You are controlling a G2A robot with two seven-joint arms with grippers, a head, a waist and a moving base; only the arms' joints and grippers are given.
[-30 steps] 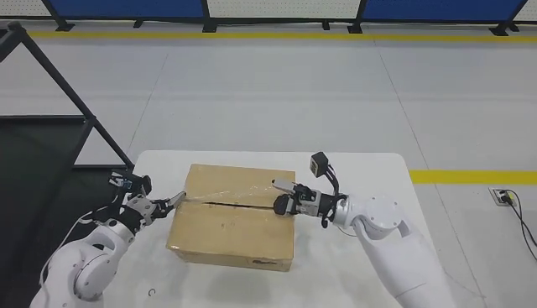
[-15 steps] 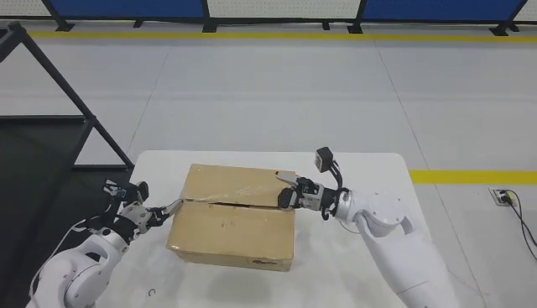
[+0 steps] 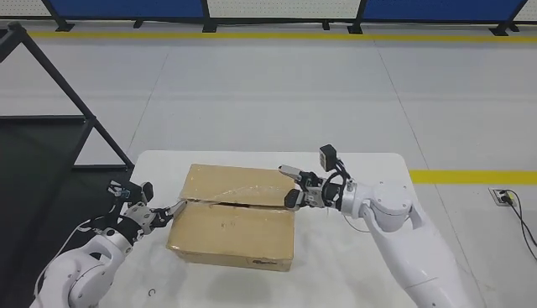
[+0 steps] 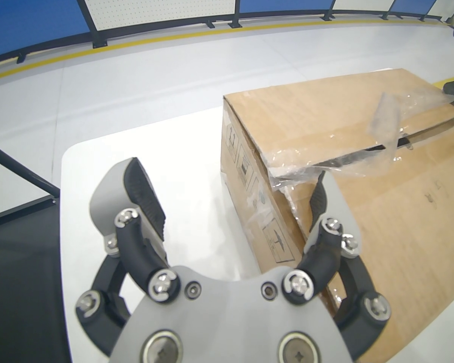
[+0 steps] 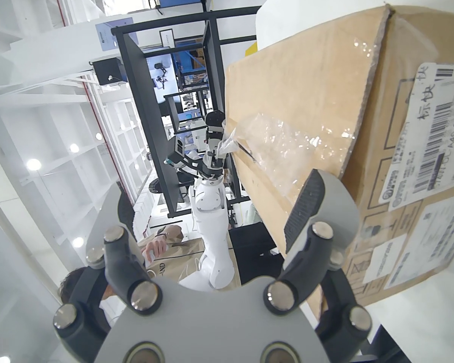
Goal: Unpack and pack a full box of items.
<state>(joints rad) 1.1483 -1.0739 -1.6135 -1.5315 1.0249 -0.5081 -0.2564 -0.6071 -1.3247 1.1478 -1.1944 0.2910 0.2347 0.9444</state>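
Note:
A closed cardboard box (image 3: 235, 224) lies in the middle of the white table (image 3: 336, 262). Clear tape (image 4: 382, 126) along its centre seam is torn and partly lifted. My left gripper (image 3: 165, 211) stands open at the box's left end, one finger (image 4: 319, 194) against the crumpled tape at the seam corner of the box (image 4: 401, 221). At the right end, level with the seam, my right gripper (image 3: 292, 185) is open with nothing between its fingers. The right wrist view shows the labelled end of the box (image 5: 412, 175), loose tape (image 5: 272, 141) and one finger (image 5: 310, 205) beside it.
A black metal rack (image 3: 50, 81) stands off the table's left side. Bare tabletop (image 4: 117, 145) lies to the left of the box and in front of it. The table's rounded edges are close behind both arms.
My right gripper has drawn back from over the seam to the box's right end and spread wider. The left gripper has shifted slightly nearer along the left end.

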